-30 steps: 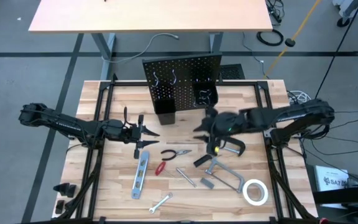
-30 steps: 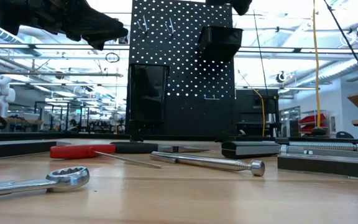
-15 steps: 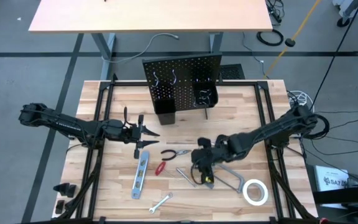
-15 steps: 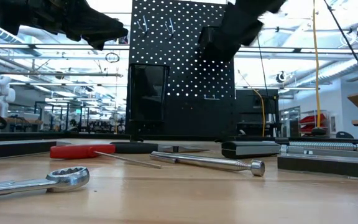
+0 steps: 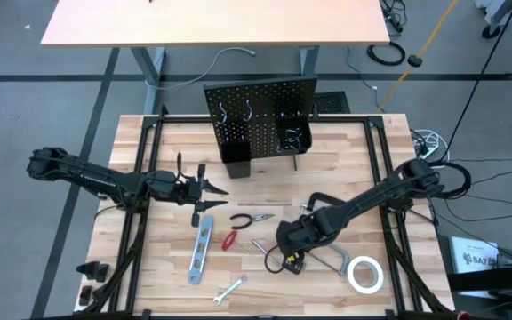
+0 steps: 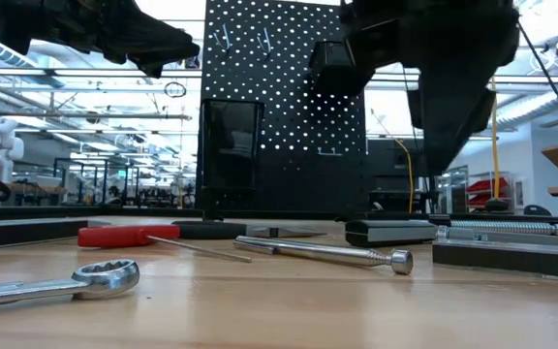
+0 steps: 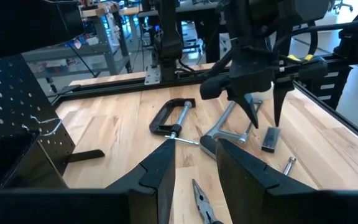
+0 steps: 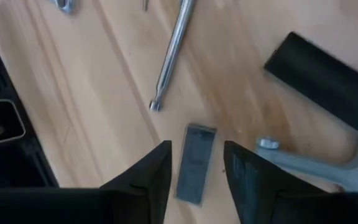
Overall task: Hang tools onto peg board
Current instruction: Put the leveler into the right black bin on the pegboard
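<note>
Well, from where I stand the left arm lies stretched out level from the left edge of the high view. Its left gripper point(image 5: 204, 188) points toward frame centre, just above the top end of the level point(image 5: 202, 251). Its fingers stand moderately apart with nothing between them. The right arm reaches in from the right edge on a slant toward lower centre. The right gripper point(image 5: 290, 249) is tipped down at the table point(image 5: 158, 267) beside the hacksaw point(image 5: 325, 255). In the right wrist view its two fingers point(image 8: 145, 174) are parted and empty, with a small grey block point(image 8: 194, 163) lying on the wood in the gap between them.

Counting up, there are two arms and one peg board point(image 5: 260, 105), upright at top centre, with two black bins. I see what looks like two silver hooks near its upper left, though they are small from here. On the table there is one each of level, pliers point(image 5: 250, 219), screwdriver point(image 5: 229, 240), wrench point(image 5: 229, 289), tape roll point(image 5: 364, 274), hacksaw and a slim metal rod point(image 5: 265, 252). The C-clamp point(image 7: 166, 115) shows best in the left wrist view.

The level's long axis runs nearly top to bottom of the high view, leaning a little right at its top. The pliers lie crosswise. The screwdriver and the wrench each slant from lower left to upper right.
</note>
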Available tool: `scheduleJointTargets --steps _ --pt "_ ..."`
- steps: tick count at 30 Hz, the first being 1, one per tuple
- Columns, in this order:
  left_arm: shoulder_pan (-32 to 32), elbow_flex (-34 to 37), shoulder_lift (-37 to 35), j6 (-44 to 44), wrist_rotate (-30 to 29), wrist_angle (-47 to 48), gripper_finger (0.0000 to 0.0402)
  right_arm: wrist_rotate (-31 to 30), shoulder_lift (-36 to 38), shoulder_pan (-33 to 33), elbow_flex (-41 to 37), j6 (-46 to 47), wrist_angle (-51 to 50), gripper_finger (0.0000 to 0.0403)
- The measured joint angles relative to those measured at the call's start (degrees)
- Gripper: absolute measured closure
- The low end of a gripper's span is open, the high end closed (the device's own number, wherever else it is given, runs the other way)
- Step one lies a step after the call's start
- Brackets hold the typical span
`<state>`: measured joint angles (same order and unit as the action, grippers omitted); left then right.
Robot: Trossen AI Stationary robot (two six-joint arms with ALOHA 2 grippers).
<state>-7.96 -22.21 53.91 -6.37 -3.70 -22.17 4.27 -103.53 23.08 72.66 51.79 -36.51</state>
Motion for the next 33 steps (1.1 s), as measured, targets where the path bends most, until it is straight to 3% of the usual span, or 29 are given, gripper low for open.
scheduleJointTargets --steps 13,20,33 --pt "0.0 0.0 0.0 0.0 0.0 0.3 0.0281 -1.5 0.0 0.5 0.0 1.5 -1.0 0.0129" --pt "0.0 0.0 0.0 0.0 0.0 0.2 0.0281 -7.0 -0.1 3.7 0.0 5.5 -2.2 0.0126" --pt "0.0 0.0 0.0 0.0 0.0 0.1 0.0281 -4.1 -7.1 5.9 0.0 8.8 -0.3 0.0135"
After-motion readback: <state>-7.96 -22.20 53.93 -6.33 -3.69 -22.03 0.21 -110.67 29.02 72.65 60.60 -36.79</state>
